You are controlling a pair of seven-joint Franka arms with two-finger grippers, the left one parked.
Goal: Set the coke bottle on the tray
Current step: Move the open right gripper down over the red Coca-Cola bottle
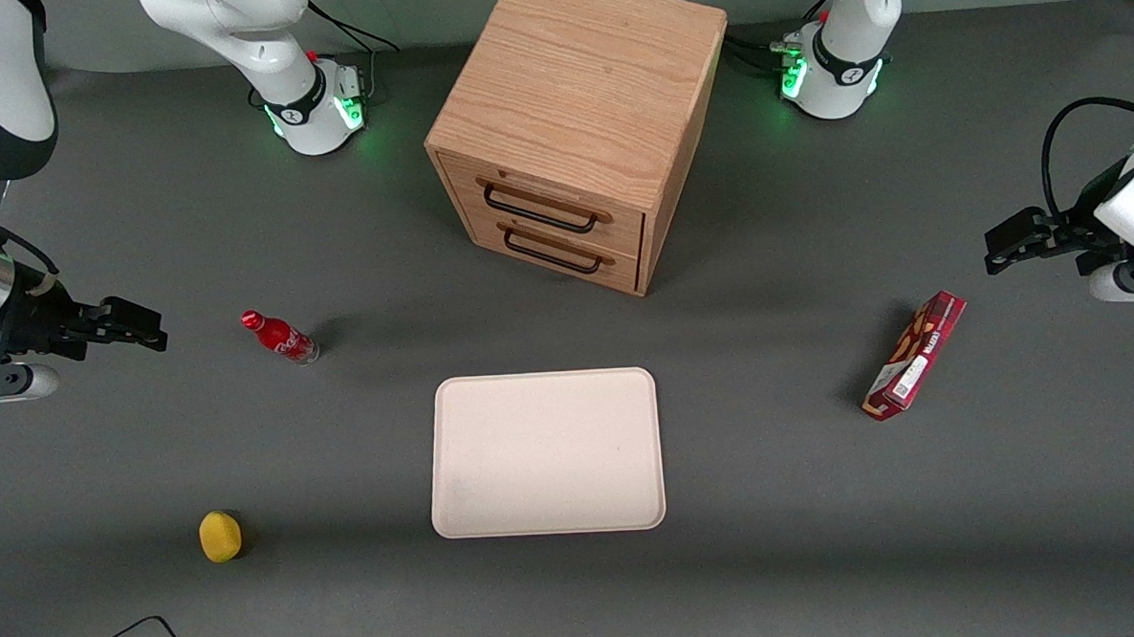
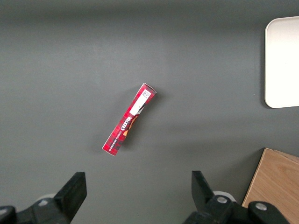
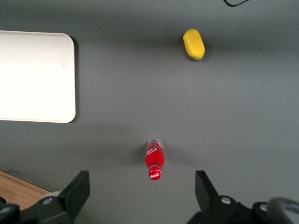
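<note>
We take the tray [image 1: 546, 452] as our landmark: it lies flat and bare on the grey table [image 1: 776, 501], nearer to the front camera than the wooden drawer cabinet [image 1: 573, 127], which turns its two black handles toward the tray.

Starting at the working arm's end of the table, we see the gripper [image 1: 151, 335] hanging above the table surface, well apart from the tray. In the right wrist view its two fingers [image 3: 77, 191] stand spread wide with nothing between them, and it holds nothing.

Next we come to the coke bottle [image 1: 281, 338], which stands upright on the table between the gripper and the tray, touching neither. It sits a little farther from the front camera than the tray, with its red cap up. In the right wrist view we look down on the bottle [image 3: 154, 159] and see it just ahead of the open fingers.

A small yellow fruit, perhaps a lemon [image 1: 220, 537], lies on the table nearer to the front camera than the bottle, well apart from the tray.

Past the tray, toward the parked arm's end of the table, a flat red snack box [image 1: 914, 356] stands on its narrow edge, well apart from the tray.
</note>
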